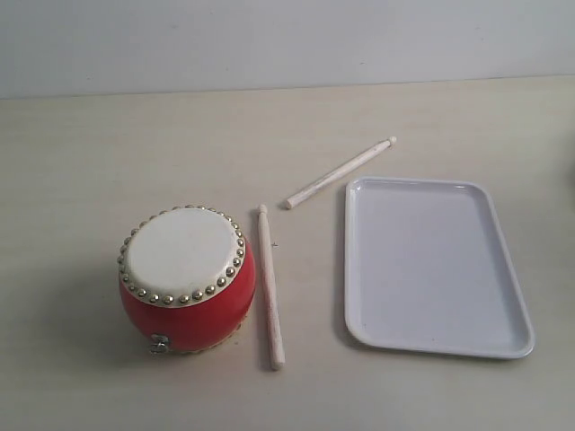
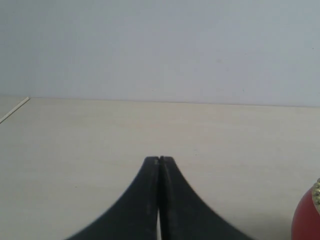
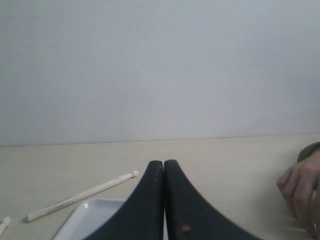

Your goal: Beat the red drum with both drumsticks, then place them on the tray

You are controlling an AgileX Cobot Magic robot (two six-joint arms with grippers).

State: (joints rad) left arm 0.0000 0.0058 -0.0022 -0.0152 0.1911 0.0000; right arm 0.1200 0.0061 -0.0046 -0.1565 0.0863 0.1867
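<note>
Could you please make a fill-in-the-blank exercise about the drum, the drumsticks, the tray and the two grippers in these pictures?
1. The red drum has ____ studs around its skin.
2. In the exterior view, one drumstick lies just ____ (left / right) of the drum.
3. The tray is ____ in colour.
4. The left gripper and the right gripper are both ____ (open / shut).

Missing words: gold; right; white; shut.

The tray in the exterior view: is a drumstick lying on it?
No, the tray holds nothing; one drumstick lies on the table beside the red drum, the other drumstick farther back.
</note>
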